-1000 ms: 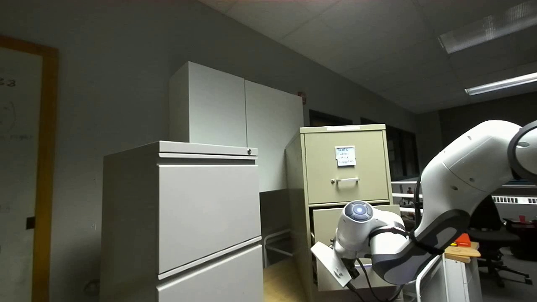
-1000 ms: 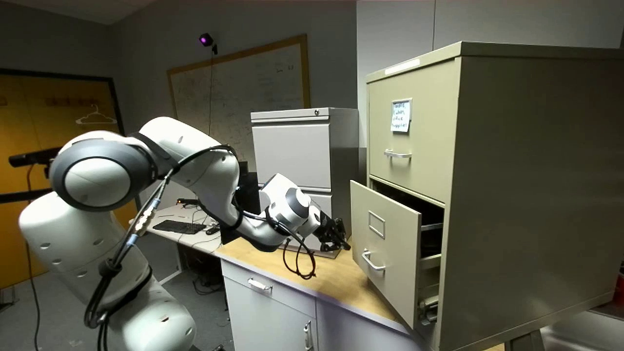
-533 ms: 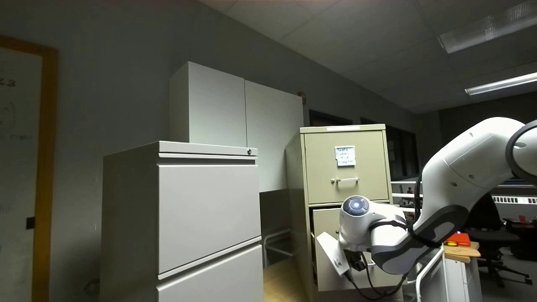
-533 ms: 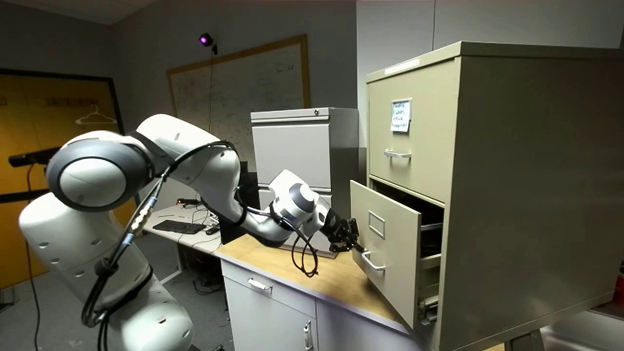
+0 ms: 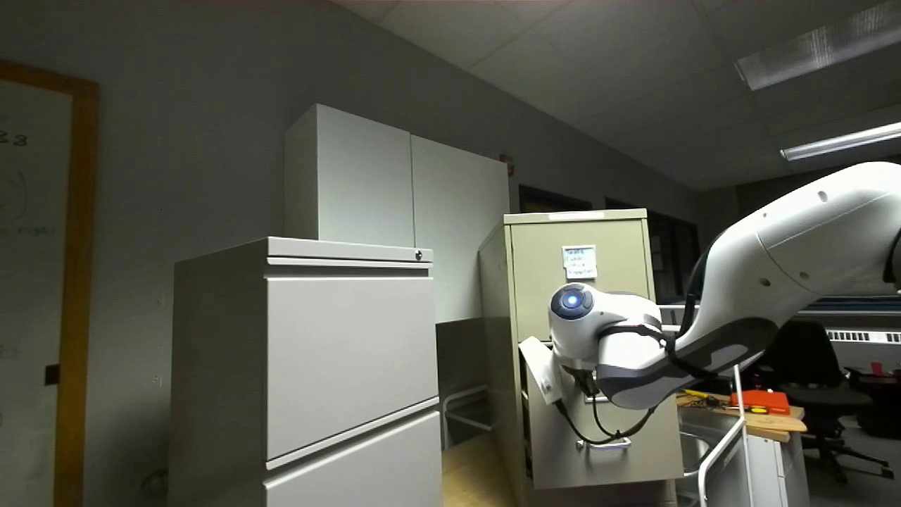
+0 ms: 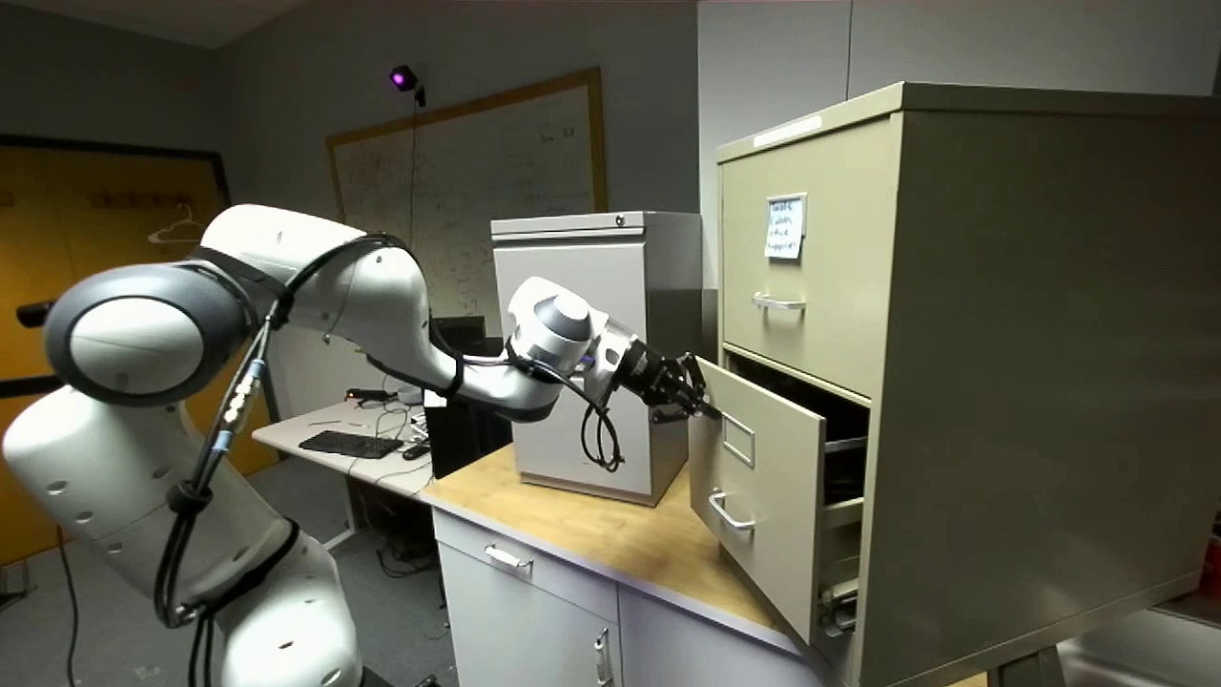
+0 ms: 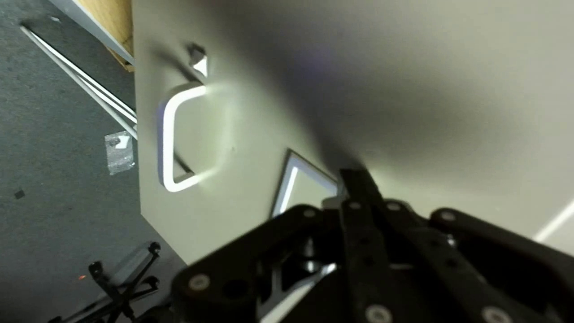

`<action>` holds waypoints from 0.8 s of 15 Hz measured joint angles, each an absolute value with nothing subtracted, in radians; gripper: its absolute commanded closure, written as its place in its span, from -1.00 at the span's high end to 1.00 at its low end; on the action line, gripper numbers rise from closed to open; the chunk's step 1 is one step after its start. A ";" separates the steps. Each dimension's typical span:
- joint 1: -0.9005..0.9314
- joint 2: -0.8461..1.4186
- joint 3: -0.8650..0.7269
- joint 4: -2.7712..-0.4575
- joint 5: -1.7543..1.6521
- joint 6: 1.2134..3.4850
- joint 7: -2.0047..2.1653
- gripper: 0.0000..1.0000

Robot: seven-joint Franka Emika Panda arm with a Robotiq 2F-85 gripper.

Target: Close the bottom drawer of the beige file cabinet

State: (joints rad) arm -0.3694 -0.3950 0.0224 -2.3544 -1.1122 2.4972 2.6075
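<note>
Beige metal, the file cabinet (image 6: 992,372) stands before the arm (image 6: 382,296), its bottom drawer (image 6: 768,496) jutting out. The empty gripper (image 6: 713,412), fingers (image 7: 362,187) together, points just beside that drawer's label frame (image 6: 737,441), presumably because 1 firm shove needs no grip; contact is unclear.

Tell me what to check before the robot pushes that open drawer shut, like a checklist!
1. Bottom drawer all the way in: not ok, it sticks out.
2. Gripper shut, ready for pushing: ok.
3. Gripper touching the drawer's front: cannot tell; its tip looks very close.
4. Gripper off the handle: ok, the handle is lower down.
5. Cable away from the drawer: ok, it hangs clear in an exterior view.
6. Nothing jamming inside: cannot tell, it's too dark.
</note>
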 measured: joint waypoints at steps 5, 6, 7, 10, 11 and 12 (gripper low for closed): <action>-0.626 -0.435 0.292 -2.319 -1.093 2.493 2.607 -1.00; -0.665 -0.437 0.338 -2.315 -1.090 2.496 2.607 -1.00; -0.699 -0.437 0.379 -2.312 -1.088 2.503 2.607 -1.00; -0.782 -0.429 0.490 -2.306 -1.078 2.547 2.607 -1.00; -0.813 -0.427 0.530 -2.304 -1.075 2.556 2.607 -1.00; -0.849 -0.428 0.572 -2.300 -1.073 2.559 2.607 -1.00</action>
